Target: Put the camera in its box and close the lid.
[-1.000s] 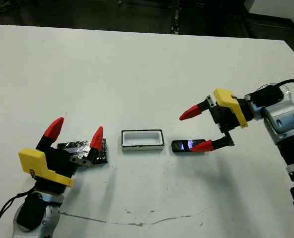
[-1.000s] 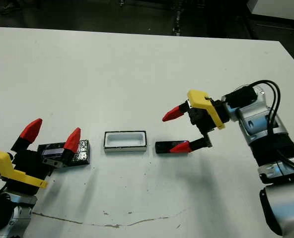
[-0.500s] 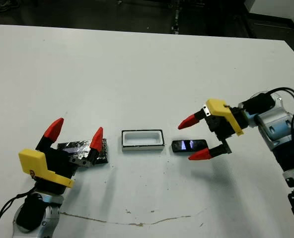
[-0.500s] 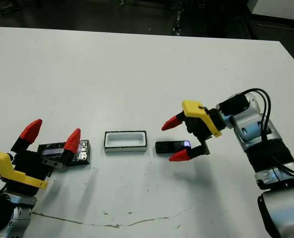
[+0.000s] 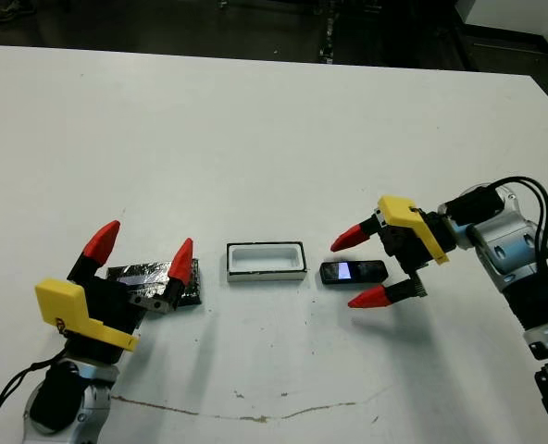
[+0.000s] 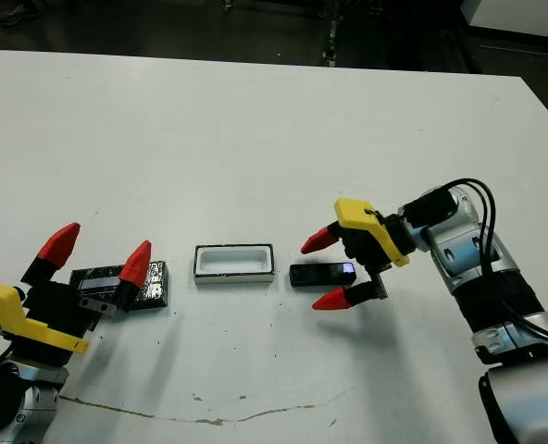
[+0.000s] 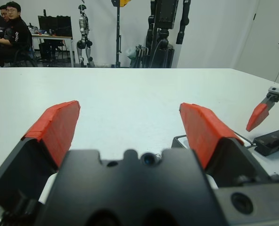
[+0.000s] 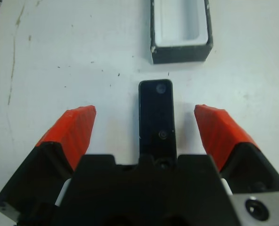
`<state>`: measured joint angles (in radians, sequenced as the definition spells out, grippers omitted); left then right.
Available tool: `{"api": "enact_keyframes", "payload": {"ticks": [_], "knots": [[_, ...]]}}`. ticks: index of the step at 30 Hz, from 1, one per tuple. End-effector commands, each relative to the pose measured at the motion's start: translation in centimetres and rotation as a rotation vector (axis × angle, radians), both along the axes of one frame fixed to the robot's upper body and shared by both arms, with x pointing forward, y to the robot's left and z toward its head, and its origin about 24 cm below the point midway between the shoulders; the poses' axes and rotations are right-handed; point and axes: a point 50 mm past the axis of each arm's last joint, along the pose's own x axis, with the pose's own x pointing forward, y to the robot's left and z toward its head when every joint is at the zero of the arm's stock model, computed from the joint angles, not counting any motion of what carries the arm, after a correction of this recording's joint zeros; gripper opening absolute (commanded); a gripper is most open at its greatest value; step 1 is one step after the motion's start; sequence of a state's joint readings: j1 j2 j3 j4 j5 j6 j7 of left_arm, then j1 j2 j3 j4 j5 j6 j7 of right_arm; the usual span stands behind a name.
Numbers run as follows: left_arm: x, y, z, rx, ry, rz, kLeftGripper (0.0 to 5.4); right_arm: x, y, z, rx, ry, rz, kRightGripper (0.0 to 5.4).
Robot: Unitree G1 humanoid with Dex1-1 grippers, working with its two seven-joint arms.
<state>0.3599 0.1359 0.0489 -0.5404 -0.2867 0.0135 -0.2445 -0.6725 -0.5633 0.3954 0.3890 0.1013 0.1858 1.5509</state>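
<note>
Fingers of the right gripper (image 5: 365,267) spread wide, one red tip on each side of the camera (image 5: 353,271), not touching it. Camera lies flat on the white table (image 5: 255,139), right of frame centre, just beside the box (image 5: 266,261) with a small gap. Box sits at centre, white inside showing, uncovered. Left gripper (image 5: 141,248) at lower left, fingers also spread, holding nothing, sitting over the foil-topped lid (image 5: 154,277) lying left of the box.
</note>
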Motion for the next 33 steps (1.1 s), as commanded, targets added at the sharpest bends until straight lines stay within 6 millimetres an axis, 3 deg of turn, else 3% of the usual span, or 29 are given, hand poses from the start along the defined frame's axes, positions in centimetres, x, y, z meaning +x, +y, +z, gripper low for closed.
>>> {"api": "enact_keyframes", "payload": {"ticks": [1,7,29,33], "knots": [[-0.2,0.0,-0.3,0.013,0.016,0.006,5.39,-0.2,0.1,-0.7,-0.003,0.022,-0.031,5.40],[-0.2,0.0,-0.3,0.002,0.020,0.011,5.40,-0.3,0.2,-1.3,-0.002,0.057,-0.061,5.10],[-0.2,0.0,-0.3,-0.010,0.003,0.024,5.40,-0.8,0.2,-2.0,0.015,0.047,-0.131,1.68],[-0.2,0.0,-0.3,-0.015,0.004,0.021,5.40,-0.8,0.1,-1.8,-0.001,0.039,-0.140,1.66]]}}
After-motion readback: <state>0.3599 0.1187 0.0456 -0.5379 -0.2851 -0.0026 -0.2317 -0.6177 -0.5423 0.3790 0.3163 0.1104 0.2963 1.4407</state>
